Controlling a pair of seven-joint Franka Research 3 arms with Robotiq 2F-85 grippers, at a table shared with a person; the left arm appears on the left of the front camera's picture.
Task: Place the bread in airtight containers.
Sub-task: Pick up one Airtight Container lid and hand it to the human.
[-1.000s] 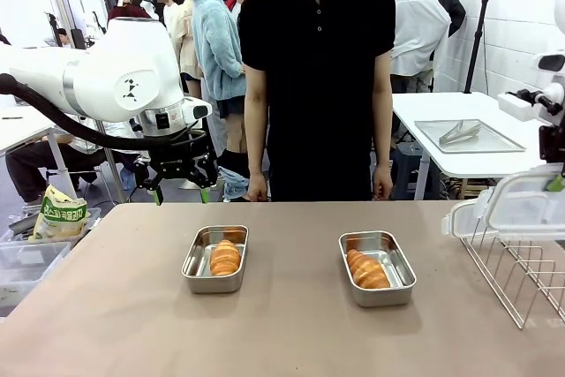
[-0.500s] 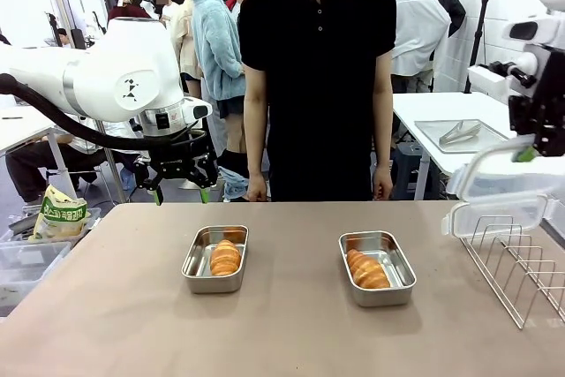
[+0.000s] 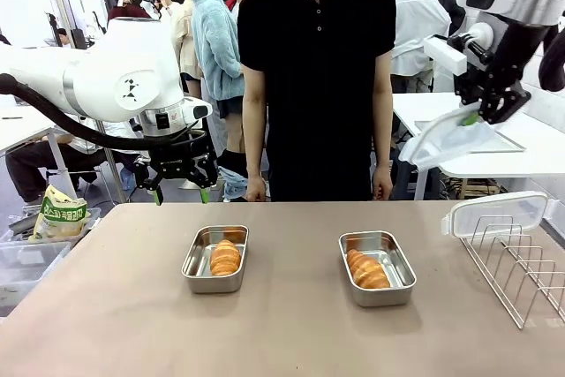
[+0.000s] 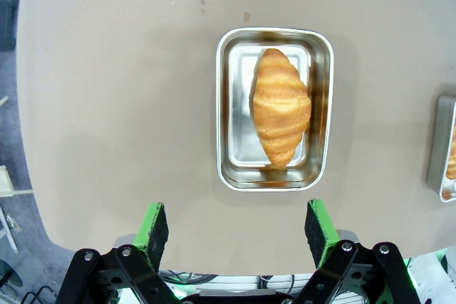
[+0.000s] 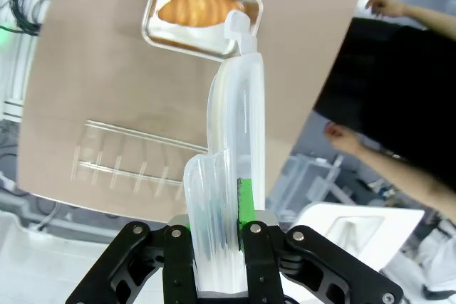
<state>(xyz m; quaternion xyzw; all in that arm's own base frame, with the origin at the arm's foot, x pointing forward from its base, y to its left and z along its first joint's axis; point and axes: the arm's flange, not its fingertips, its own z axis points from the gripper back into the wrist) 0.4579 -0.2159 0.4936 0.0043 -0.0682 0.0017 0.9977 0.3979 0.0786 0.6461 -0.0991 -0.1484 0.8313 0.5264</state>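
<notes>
Showing both arms raised off the table (image 3: 291, 342), with the right container (image 3: 377, 267) as the reference point. The right arm enters from the upper right, wrist angled downward, well above and to the right of this container. The right fingers (image 3: 472, 117) are clenched on one edge of a translucent lid (image 3: 441, 143), which hangs tilted in the air. The left arm lies level, well to the left of the reference container, wrist pointing straight down. The left fingers (image 4: 155, 227) are spread wide and grasp nothing. Each croissant lies in an uncovered tub: the right croissant (image 3: 367, 269) in the reference container, the left croissant (image 3: 225, 257) in the left container (image 3: 215, 259) to its left. A second lid (image 3: 494, 212) rests on a wire rack (image 3: 521, 275) to its right. The left arm's housing bears a small dark emblem (image 3: 130, 88); print on a bag (image 3: 60, 215) far to the left is too small to read.
</notes>
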